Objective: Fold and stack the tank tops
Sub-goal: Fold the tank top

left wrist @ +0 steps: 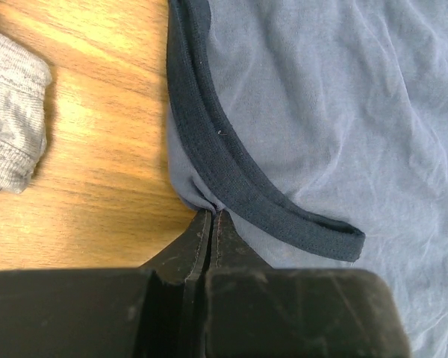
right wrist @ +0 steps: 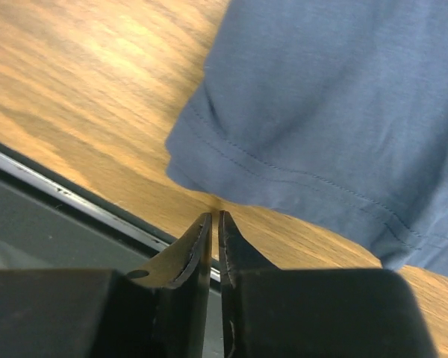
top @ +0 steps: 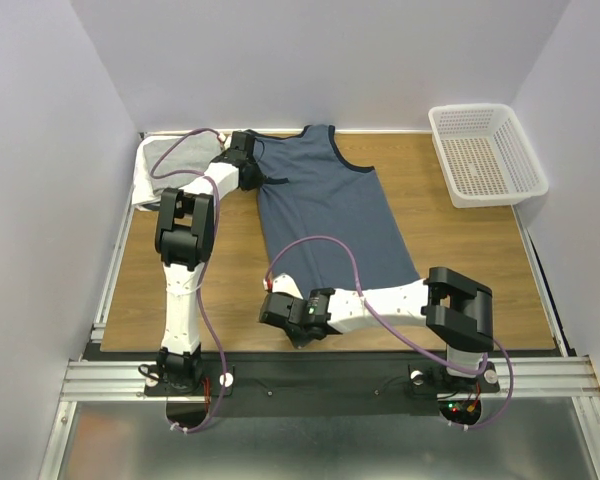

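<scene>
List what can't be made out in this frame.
- Grey tank top: in the top view the left arm covers part of it; the left wrist view's edge cuts it off.
- Right end effector: in the right wrist view its fingertips hide whether the blue tank top hem is pinched.

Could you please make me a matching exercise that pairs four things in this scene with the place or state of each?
Things:
1. blue tank top
2. grey tank top
3. basket
4. left gripper

Places or states:
A. far right corner
B. shut on a dark-trimmed armhole edge
C. far left corner
D. spread out in the middle

Pairs: 1-D, 2-C, 3-A, 4-B.
</scene>
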Available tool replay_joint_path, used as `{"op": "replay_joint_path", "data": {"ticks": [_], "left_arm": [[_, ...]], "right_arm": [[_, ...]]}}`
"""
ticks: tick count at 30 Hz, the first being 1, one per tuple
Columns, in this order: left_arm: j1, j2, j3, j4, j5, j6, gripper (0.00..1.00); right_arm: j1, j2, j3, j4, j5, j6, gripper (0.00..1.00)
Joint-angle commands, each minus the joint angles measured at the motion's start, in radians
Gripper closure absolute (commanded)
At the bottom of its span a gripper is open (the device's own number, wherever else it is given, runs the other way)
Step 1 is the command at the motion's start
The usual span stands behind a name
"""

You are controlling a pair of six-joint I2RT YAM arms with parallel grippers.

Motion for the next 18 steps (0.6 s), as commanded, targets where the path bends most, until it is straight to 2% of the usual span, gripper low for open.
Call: {"op": "replay_joint_path", "data": {"ticks": [1,6,9,10,11,13,14,16,18], "left_arm": [[0.008,0.011,0.036,-0.041,-0.041,0.044,1.0],[0.026,0.057,0.136,-0.06,-0.018,0.09,1.0],[0.026,0.094,0.226,-0.067,0.053,0.128,0.89],[0.026,0.095,0.249,-0.067,0.063,0.134,0.8],[0.026,0.086,0.25,-0.055,0.069,0.137,0.75],[0.025,0.046,0.195,-0.011,0.089,0.141,0.66],[0.025,-0.009,0.167,0.046,0.094,0.135,0.6],[0.025,-0.09,0.116,0.089,0.112,0.13,0.55],[0.025,-0.147,0.093,0.135,0.115,0.118,0.5]], "right_arm": [[0.005,-0.003,0.009,-0.016,0.043,0.023,0.87],[0.005,-0.024,0.053,-0.013,0.011,-0.016,0.87],[0.004,-0.033,0.125,-0.014,0.003,-0.042,0.84],[-0.007,-0.046,0.133,-0.014,0.032,-0.042,0.82],[-0.022,-0.062,0.133,-0.014,0.037,-0.042,0.81],[-0.073,-0.124,0.116,-0.014,0.041,-0.036,0.78],[-0.137,-0.148,0.092,-0.014,0.052,-0.036,0.74],[-0.238,-0.188,0.081,-0.014,0.063,-0.053,0.73],[-0.306,-0.239,0.089,-0.014,0.092,-0.068,0.66]]}}
